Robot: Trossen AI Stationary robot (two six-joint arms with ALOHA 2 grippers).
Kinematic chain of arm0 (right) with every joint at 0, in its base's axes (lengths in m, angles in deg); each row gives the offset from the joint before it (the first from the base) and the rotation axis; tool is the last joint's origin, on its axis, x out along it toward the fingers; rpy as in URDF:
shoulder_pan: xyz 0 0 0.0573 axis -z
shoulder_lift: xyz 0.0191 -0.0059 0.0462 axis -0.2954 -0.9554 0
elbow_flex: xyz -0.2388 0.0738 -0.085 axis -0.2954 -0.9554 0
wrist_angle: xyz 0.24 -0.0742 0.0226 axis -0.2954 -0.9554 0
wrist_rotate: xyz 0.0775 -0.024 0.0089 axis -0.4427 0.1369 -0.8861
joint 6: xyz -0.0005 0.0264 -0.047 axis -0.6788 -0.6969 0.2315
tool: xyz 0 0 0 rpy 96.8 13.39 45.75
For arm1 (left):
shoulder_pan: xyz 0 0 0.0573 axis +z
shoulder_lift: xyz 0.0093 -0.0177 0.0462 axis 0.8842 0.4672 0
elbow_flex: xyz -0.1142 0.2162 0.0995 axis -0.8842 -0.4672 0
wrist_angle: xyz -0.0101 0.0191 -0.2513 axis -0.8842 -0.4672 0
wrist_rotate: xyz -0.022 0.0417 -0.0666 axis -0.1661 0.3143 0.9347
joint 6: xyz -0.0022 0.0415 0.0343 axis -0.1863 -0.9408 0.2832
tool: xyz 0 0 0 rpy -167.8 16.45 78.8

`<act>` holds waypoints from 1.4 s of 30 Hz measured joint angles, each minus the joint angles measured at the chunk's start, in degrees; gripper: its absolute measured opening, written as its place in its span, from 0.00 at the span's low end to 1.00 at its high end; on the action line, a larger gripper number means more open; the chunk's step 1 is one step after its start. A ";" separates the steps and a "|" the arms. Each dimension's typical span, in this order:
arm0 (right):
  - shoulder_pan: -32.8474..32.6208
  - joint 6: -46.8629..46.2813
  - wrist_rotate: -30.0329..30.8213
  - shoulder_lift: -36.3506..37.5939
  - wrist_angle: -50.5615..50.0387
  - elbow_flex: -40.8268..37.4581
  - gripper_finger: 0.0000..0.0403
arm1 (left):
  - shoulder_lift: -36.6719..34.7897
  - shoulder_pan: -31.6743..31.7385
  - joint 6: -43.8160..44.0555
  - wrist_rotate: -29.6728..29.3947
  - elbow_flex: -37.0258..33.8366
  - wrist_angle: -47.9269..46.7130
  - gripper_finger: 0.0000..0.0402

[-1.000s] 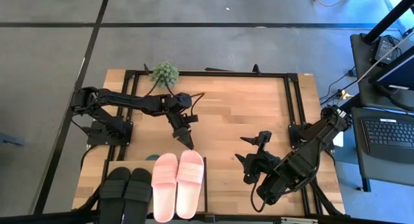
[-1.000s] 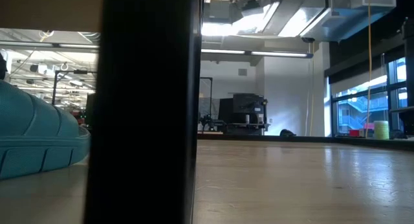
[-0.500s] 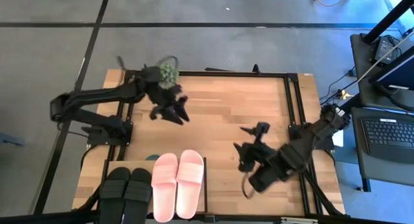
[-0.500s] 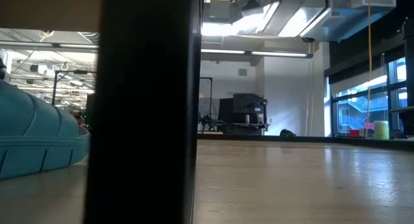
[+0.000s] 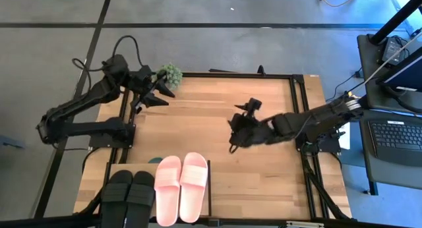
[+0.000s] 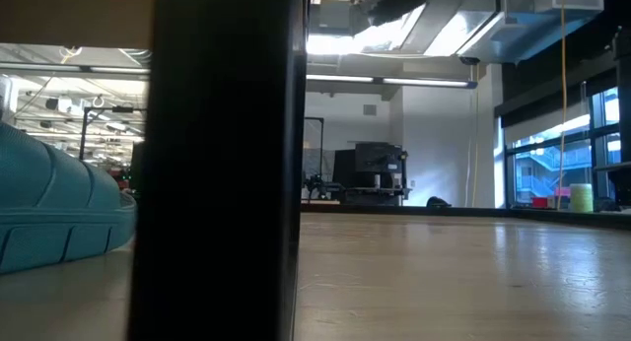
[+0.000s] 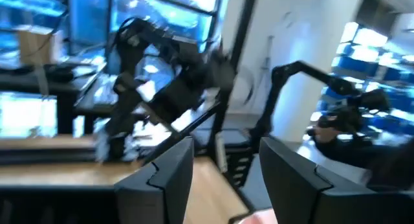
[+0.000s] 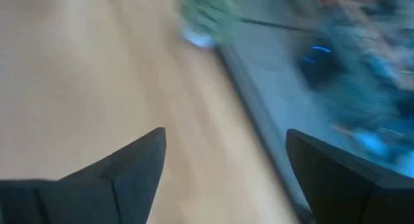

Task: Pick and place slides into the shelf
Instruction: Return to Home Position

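end effectors, the right end effector [image 5: 232, 134] and the left end effector [image 5: 161, 95], are both being held open above the counter [image 5: 264, 175]. nearest, at the counter's front edge, the shelf [image 5: 132, 167] is being occupied on its top board by the light pink slides [image 5: 181, 187] and, just beside them on the left arm's side, the black slides [image 5: 128, 195]. under the board, in the low view, a green slide [image 6: 54, 213] is being shown lying beside the black divider [image 6: 222, 164]. farther in, the right end effector is being held over the counter's middle, its fingers [image 8: 110, 175] spread wide. farthest, the left end effector is being held near the far edge, just beside a small potted plant [image 5: 170, 73], its fingers [image 7: 162, 179] apart.
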State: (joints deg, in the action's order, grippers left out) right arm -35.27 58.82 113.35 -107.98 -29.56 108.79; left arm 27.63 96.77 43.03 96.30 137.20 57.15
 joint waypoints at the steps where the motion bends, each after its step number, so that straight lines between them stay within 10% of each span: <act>1: 1.25 3.60 -3.52 2.14 5.98 -2.54 0.79 | -0.27 0.98 -0.80 -0.08 0.00 -1.75 0.42; 8: 11.70 18.79 -21.50 16.58 37.31 -20.97 0.79 | -1.08 4.78 -12.04 -0.26 -0.73 -10.63 0.42; 16: 23.71 18.37 -35.57 29.84 46.23 -37.28 0.79 | -6.58 9.27 -16.77 -0.95 -8.22 -9.23 0.42; 27: 27.67 16.70 -36.62 51.81 48.79 -53.26 0.79 | -13.36 16.15 -6.94 -1.28 -25.13 11.56 0.42; 42: 27.67 15.17 -36.55 74.98 48.44 -64.88 0.79 | -32.53 20.67 0.56 -0.13 -38.23 12.29 0.42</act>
State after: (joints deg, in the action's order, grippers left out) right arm -7.60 73.99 76.80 -33.01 18.88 43.91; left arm -4.89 117.44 43.59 96.17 98.97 69.44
